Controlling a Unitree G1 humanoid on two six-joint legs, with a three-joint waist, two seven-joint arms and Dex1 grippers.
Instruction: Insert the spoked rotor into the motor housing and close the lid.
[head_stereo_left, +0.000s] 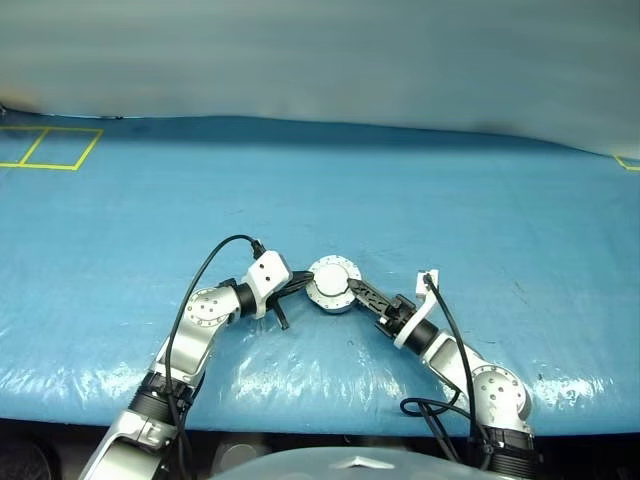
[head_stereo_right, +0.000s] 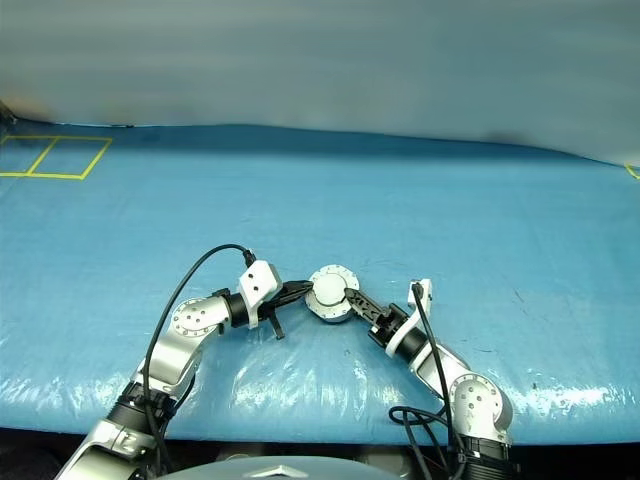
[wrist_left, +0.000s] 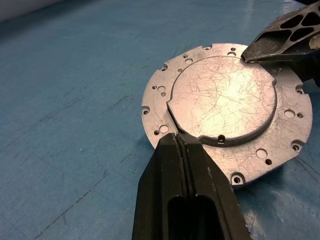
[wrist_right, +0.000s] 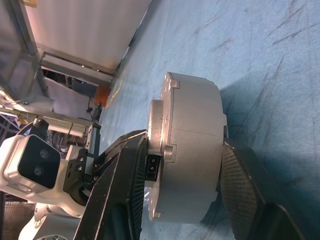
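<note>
The desk (head_stereo_left: 420, 190) is covered by a blue plastic sheet with fine scratches, creases and glossy reflections along its near edge. Yellow tape outlines rectangles (head_stereo_left: 45, 147) at the far left corner, and a short yellow mark sits at the far right edge. Behind the desk runs a plain pale grey wall.

The motor housing (head_stereo_left: 332, 284), a squat round silver unit with its flat lid (wrist_left: 225, 97) seated on top, is near the front centre of the desk, between the two arms. The lid face shows a raised circular plate and small holes around the rim.

The left pincer (wrist_left: 181, 145) has its two black fingers pressed fully together, with the tips touching the lid's top face at the edge of the raised plate; it holds nothing.

The right pincer (wrist_right: 185, 170) is partly closed across the housing, one finger (wrist_right: 125, 175) on the lid face and the other (wrist_right: 240, 185) against the underside.
</note>
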